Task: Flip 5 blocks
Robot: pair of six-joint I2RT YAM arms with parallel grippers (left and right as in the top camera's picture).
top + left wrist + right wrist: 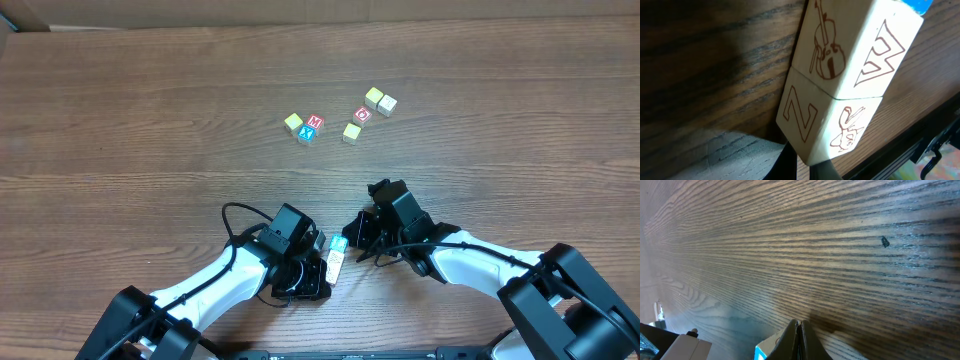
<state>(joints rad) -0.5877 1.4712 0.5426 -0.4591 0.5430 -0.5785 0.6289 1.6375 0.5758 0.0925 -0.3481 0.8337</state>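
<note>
Both arms sit low at the near edge of the table (120,120), tips turned in toward each other. Through the wrist camera I see the right gripper (798,332) clenched, its two fingers pressed flat together with nothing between them. The left gripper (805,169) shows only as a dark tip at the bottom of its own view. It is clenched too, and the blocks lie in front of it, not in its grasp.

Between the two tips lies a short row: a blue-faced block (339,243) and, nearer to me, two cream blocks touching face to face. These are the W block (860,45), with a violin on its side, and the Z block (810,120), with a rabbit. The far blocks (306,134), seven by my count, lie scattered well apart from the arms, in a left group and a right group.

As for progress, I cannot count any flips: nothing shows which faces began upward. Neither gripper is on a block, so I judge no flip is under way, and I would treat all five as possibly open.
</note>
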